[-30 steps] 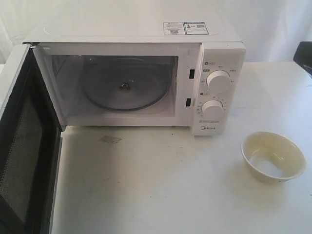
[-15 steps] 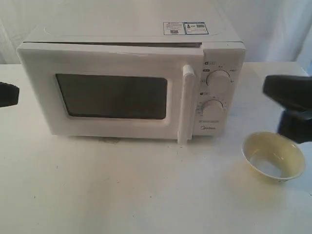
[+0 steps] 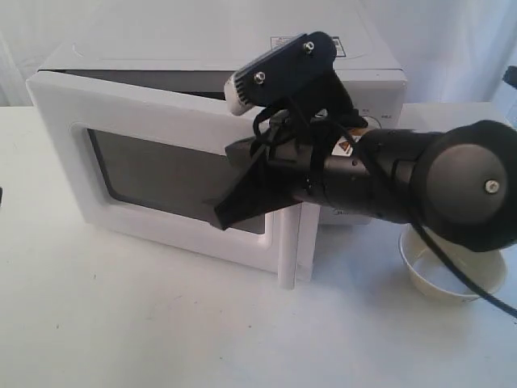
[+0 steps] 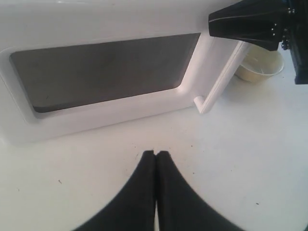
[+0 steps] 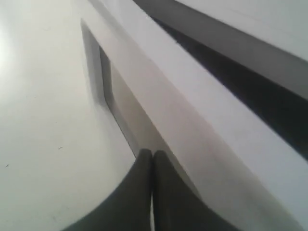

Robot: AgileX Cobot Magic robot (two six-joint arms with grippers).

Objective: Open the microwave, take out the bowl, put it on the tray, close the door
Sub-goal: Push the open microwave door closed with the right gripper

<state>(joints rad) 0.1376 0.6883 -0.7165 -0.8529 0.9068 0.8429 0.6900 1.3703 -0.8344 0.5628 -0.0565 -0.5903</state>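
Note:
The white microwave [image 3: 186, 40] stands at the back of the table. Its door [image 3: 145, 109] is ajar, the handle [image 3: 289, 246] side swung out a little, with a dark gap along the top. My right arm reaches across the front; the right gripper [image 3: 222, 218] is shut, its tips against the door [image 5: 159, 110] by the window. The cream-yellow bowl [image 3: 452, 279] sits on the table to the right of the microwave, partly behind that arm. My left gripper [image 4: 156, 153] is shut and empty, high over the table before the door [image 4: 106, 108]. No tray shows.
The right arm's wrist and camera mount [image 3: 283, 69] cover the dials. In the left wrist view the handle [image 4: 219, 79], the bowl [image 4: 257, 70] and the right gripper [image 4: 211, 21] show beyond the door. White table [image 3: 161, 323] spreads in front.
One second ago the door stood wide open; half a second ago it was shut with both arms at the edges. Now it is ajar and the right arm lies across it.

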